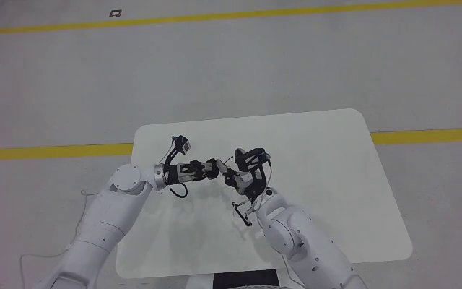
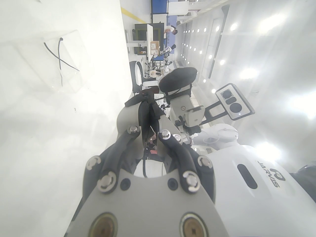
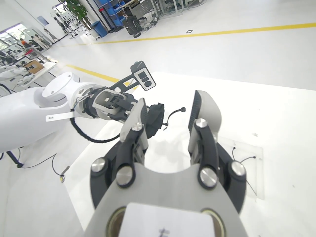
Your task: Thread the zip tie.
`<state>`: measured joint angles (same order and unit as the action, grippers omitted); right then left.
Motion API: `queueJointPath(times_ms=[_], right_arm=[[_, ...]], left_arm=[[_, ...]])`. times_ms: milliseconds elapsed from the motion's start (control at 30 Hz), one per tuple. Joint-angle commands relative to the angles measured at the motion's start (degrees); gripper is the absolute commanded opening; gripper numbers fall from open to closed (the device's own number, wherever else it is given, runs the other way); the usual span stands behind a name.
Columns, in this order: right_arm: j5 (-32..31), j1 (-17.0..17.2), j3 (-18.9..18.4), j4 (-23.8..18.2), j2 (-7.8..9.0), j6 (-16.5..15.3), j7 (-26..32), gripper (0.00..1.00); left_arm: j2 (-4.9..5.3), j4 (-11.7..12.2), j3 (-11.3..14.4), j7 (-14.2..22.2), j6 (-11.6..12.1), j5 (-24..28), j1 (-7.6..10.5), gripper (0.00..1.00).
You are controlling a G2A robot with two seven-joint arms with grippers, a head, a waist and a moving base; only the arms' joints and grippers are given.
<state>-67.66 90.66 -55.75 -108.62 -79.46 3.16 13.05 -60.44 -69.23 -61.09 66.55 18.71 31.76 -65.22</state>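
While the left gripper [image 3: 155,117] is clamped on one end of a black zip tie [image 3: 174,112] above the white table [image 1: 325,166], the right gripper [image 3: 170,99] faces it close by, jaws apart. Two spare ties [image 2: 59,57] lie crossed on a clear tray [image 2: 71,82].

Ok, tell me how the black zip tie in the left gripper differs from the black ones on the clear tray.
The thin black zip tie in the left gripper is clamped above the white table and bowed into a curve; the black zip ties on the clear plastic tray lie loose, nearly straight, crossed over each other. All are thin and black.
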Motion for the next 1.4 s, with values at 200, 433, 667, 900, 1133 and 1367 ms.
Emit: queueJointPath(times_ms=[200, 433, 667, 900, 1133, 1367], right_arm=[[8.2, 3.4, -5.3, -3.7, 1.16, -6.6, 4.0, 1.00], [8.2, 3.4, -5.3, -3.7, 1.16, -6.6, 4.0, 1.00], [25.4, 4.1, -8.5, -1.0, 1.37, -13.1, 4.6, 1.00], [45.9, 2.6, -11.0, 3.9, 1.98, -21.5, 13.4, 1.00], [57.0, 0.5, -9.8, 7.6, 1.91, -22.5, 18.0, 1.00], [57.0, 0.5, -9.8, 7.6, 1.91, -22.5, 18.0, 1.00]], left_arm=[[0.00, 0.0, 0.0, 0.0, 0.0, 0.0, 0.00, 0.00], [-0.02, 0.0, 0.0, -0.4, -0.2, 0.1, -0.08, 0.00], [0.11, 3.2, -2.2, 5.2, -2.0, 11.5, -0.28, 0.00], [-0.36, 7.6, -0.7, 13.1, -6.2, 22.4, 2.25, 0.00], [0.40, 8.5, 4.4, 13.1, -8.0, 27.4, 4.38, 0.00], [0.40, 8.5, 4.4, 13.1, -8.0, 27.4, 4.38, 0.00]])
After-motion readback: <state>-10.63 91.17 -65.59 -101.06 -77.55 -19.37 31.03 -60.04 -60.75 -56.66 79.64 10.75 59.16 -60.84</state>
